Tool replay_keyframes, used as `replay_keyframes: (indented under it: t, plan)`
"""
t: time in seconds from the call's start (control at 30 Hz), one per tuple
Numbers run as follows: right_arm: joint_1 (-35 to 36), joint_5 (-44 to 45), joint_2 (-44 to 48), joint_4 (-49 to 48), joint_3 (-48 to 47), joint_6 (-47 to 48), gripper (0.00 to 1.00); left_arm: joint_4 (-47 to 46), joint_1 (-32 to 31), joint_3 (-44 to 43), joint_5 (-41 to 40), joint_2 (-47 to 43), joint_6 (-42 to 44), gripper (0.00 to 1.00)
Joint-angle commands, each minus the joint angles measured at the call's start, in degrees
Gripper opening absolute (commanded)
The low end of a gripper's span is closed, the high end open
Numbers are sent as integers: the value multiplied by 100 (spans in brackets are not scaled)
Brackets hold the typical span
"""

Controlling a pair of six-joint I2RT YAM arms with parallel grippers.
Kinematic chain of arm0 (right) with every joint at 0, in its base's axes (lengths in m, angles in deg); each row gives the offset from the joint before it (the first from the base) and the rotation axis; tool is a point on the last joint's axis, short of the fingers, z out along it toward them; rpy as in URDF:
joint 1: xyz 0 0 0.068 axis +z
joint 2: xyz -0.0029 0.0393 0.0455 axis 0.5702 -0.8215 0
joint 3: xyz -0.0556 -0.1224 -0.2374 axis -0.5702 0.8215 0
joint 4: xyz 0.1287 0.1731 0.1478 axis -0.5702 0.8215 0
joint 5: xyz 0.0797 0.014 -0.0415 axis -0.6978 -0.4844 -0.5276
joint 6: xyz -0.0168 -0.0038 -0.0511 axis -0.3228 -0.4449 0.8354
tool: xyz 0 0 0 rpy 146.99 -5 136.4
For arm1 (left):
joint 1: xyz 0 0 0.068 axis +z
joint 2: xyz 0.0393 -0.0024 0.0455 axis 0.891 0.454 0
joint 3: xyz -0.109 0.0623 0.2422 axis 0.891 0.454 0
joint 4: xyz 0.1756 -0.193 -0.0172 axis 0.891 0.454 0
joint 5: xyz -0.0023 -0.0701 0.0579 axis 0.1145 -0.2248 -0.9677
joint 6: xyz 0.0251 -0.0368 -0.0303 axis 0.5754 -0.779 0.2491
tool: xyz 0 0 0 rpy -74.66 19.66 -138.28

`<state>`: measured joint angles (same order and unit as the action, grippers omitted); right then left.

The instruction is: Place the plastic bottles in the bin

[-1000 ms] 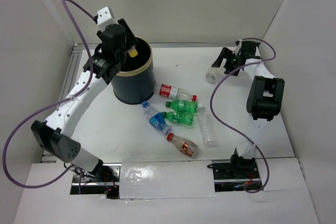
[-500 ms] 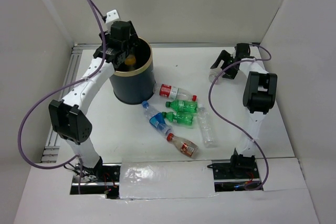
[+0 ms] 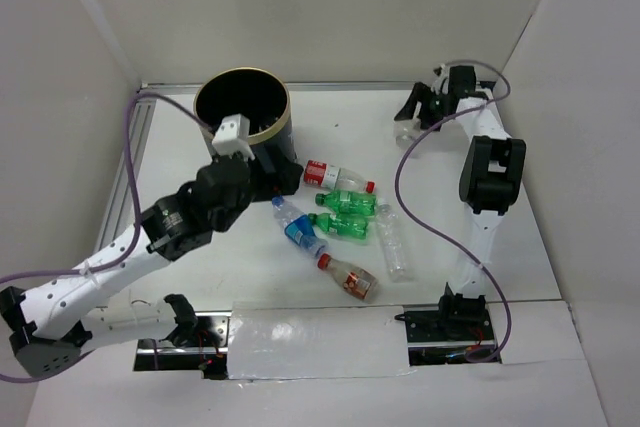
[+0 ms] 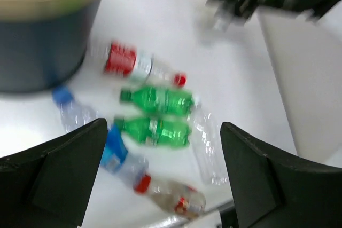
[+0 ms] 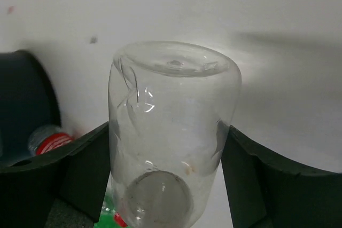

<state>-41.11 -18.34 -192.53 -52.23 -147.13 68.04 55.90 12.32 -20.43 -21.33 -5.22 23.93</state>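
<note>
Slip risk: the plain clear plastic bottle looks thin-walled, smooth and dented down one side; a hard squeeze could fold it further and a soft one could let it slide out during the carry

Carry risk: the tall dark navy cylindrical bin with a thin gold rim stands well apart from this bottle, at the far left of the white table; on so long a crossing, a bottle carried low could catch the rim and fall outside

Crowding risk: the left gripper hangs just in front of the bin, on the near side; two arms meeting there could knock each other or the bin

Bottle and jaws: the bottle sits lengthwise between the fingers of the right gripper, at the far right of the table; what looks like its base points away from the wrist; one black finger touches each side wall, so the jaws are closed on it; whether it rests on the table I cannot tell

Left jaws: spread wide, nothing between them

Bottles left: six lie close together mid-table, right of the bin; a red-labelled clear one, two green ones, a blue-labelled one, a plain clear one, and another red-labelled one nearest the arm bases
</note>
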Motion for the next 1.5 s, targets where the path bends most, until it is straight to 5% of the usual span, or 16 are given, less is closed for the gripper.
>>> replay_keyframes:
  t: [0.0, 0.23, 0.53, 0.63, 0.67, 0.7, 0.73, 0.8, 0.87, 1.0, 1.17, 1.23, 1.37, 1.47]
  plan:
    - [344, -1460, 962, 376, -1379, 1432, 2, 433, -214, 1310, 235, 9, -2136, 99]
    - [1723, -2086, 1903, -587, -1935, 2313, 0, -733, 285, 2598, 1306, 369, -3361, 99]
    - [3771, -1621, 1044, -938, -3034, 2041, 4, -1464, 664, 2713, 1562, 1354, -3028, 99]
    - [4114, -1409, 868, -1071, -2894, 1980, 26, -1526, 664, 2766, 1615, 1608, -3028, 99]
    - [4115, -1322, 719, -1150, -2893, 1910, 41, -1448, 664, 2714, 1615, 1687, -3028, 99]
    - [4185, -1217, 648, -1151, -2833, 1787, 74, -1448, 664, 2713, 1615, 1775, -3028, 99]
    - [4186, -1138, 578, -1220, -2832, 1786, 87, -1448, 664, 2713, 1685, 1941, -3028, 99]
    - [4186, -980, 410, -1274, -2832, 1707, 100, -1526, 611, 2713, 1686, 2153, -2976, 99]
    - [4186, -918, 410, -1213, -2832, 1707, 100, -1527, 611, 2713, 1686, 2284, -2923, 98]
    - [4054, -733, 769, -1073, -2779, 1777, 100, -1658, 507, 2827, 1738, 2470, -2791, 80]
    - [3563, -329, 1525, -738, -2175, 2023, 100, -1659, 506, 2889, 1738, 2453, -2545, 18]
    - [3150, -328, 2032, -511, -1806, 2146, 100, -1440, 453, 2836, 1738, 2313, -2465, 3]
    - [2368, -267, 2817, 358, -672, 2461, 78, -746, 94, 2258, 1284, 1244, -1817, 0]
    - [2059, -197, 3309, 1414, 539, 3206, 77, -367, -258, 1529, 799, 626, -1464, 0]
